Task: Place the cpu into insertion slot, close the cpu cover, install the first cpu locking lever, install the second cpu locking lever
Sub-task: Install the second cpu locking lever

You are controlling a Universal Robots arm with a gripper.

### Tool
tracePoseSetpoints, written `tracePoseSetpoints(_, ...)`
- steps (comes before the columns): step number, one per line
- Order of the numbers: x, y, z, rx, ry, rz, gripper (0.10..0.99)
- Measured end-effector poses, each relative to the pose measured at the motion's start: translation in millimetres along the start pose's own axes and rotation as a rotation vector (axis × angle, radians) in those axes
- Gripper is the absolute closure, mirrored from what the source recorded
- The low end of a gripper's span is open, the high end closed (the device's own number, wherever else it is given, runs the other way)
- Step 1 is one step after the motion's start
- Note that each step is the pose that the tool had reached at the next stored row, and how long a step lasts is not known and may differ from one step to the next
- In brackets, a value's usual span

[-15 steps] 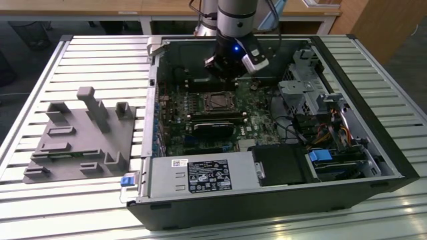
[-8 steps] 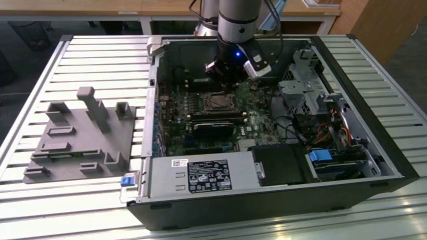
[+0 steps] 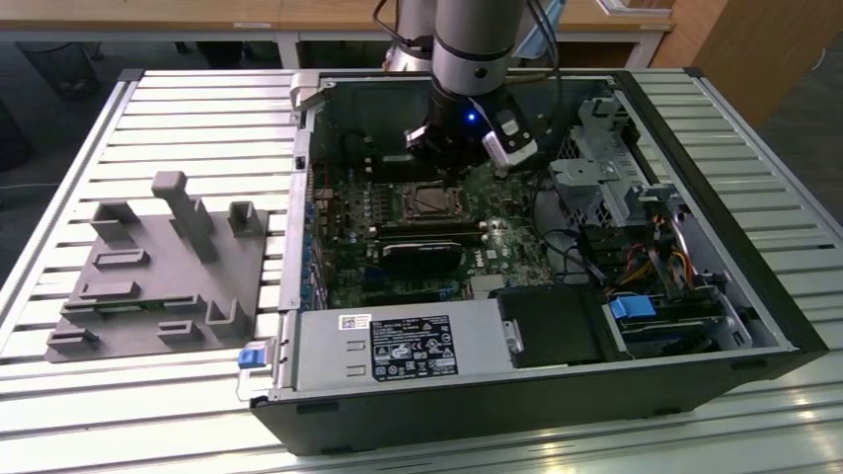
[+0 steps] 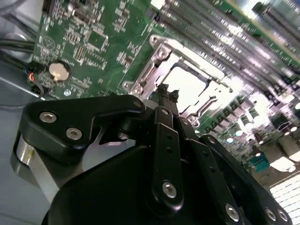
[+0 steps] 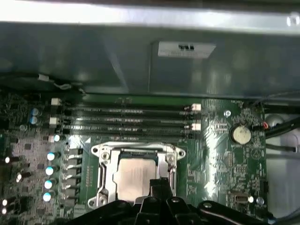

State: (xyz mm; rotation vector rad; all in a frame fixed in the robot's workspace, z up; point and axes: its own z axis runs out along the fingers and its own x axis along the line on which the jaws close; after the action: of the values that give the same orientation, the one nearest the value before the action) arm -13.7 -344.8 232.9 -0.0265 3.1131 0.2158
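Exterior view showing the pincer (image 3: 455, 163) hanging inside the open computer case (image 3: 737, 296), just above the green motherboard (image 3: 355, 267) and beside the far edge of the insertion slot (image 3: 425, 201), toward the case's back wall. Second wrist view catching the pincer (image 4: 166, 93) with its fingertips drawn together, seemingly clenched on nothing, tip poised over the rim of the cpu cover (image 4: 180, 58). First wrist view laying out the key relation: cpu (image 5: 133, 173) sitting flat in the insertion slot (image 5: 136, 171), pale face showing through the window of the cpu cover (image 5: 166, 161), which is lying down around it, with the pincer tip (image 5: 161, 183) directly over the frame's side nearest the coin cell battery (image 5: 241, 134). Judging the chip as seated and the cover lowered; lever positions too unclear to tell.
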Motion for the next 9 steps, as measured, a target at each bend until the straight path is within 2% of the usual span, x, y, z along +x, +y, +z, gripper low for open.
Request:
tracePoseSetpoints(4,0.2,-11.9,-1.4,-0.006,0.0,0.0,0.98)
tracePoseSetpoints(6,0.3,-15.6,-1.9,-0.015,0.0001,0.0,0.98)
tracePoseSetpoints(9,0.3,-19.6,-2.5,-0.026,0.0054,0.001,0.98)
